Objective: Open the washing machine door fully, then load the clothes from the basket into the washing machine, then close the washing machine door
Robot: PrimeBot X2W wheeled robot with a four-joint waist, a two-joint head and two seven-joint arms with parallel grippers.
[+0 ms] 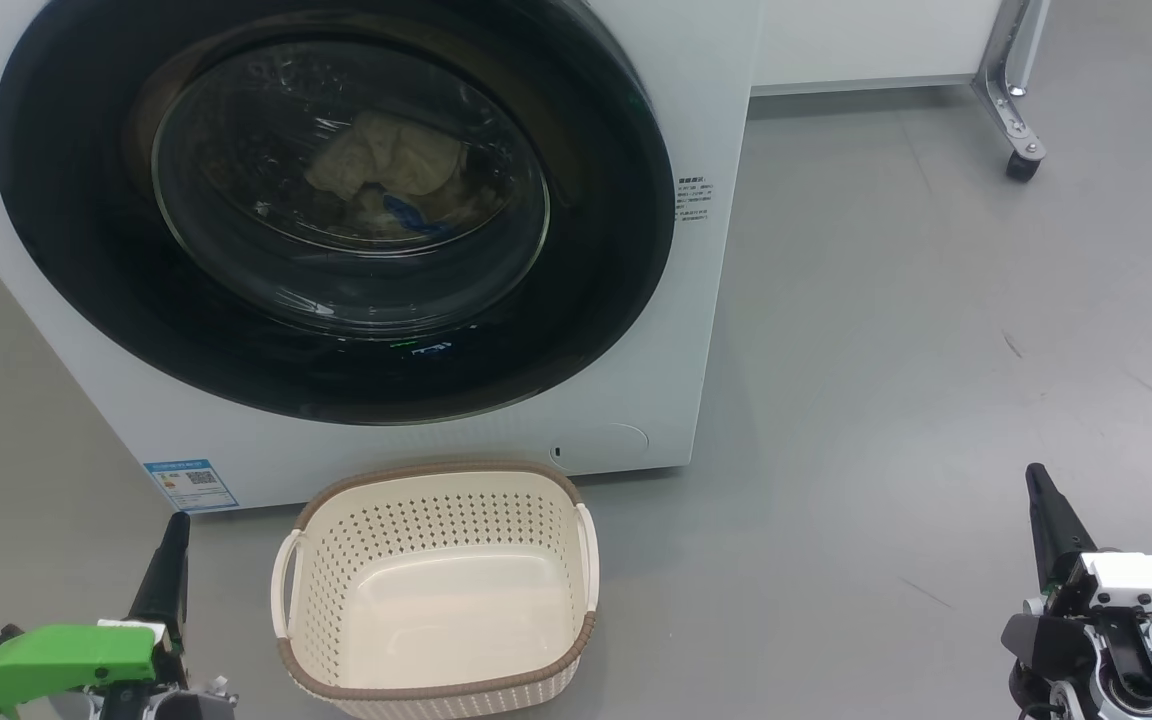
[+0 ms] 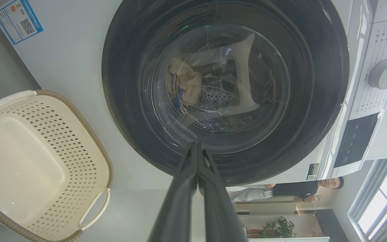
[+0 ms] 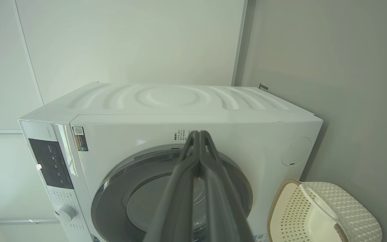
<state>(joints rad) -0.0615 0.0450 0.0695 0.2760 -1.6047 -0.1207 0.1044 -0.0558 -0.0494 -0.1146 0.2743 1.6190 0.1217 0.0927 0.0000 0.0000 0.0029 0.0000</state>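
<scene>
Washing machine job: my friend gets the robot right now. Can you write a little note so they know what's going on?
Left gripper: shut, holding nothing, pointing at the door.
Right gripper: shut, holding nothing, off to the right of the washer.
Clothes: inside the washer, seen through the door glass.
Door: looks shut.
Basket: empty, standing in front of the washer.
Done: clothes loaded and door closed, as far as I can tell.
Left: probably nothing; maybe check that the door has latched.
</scene>
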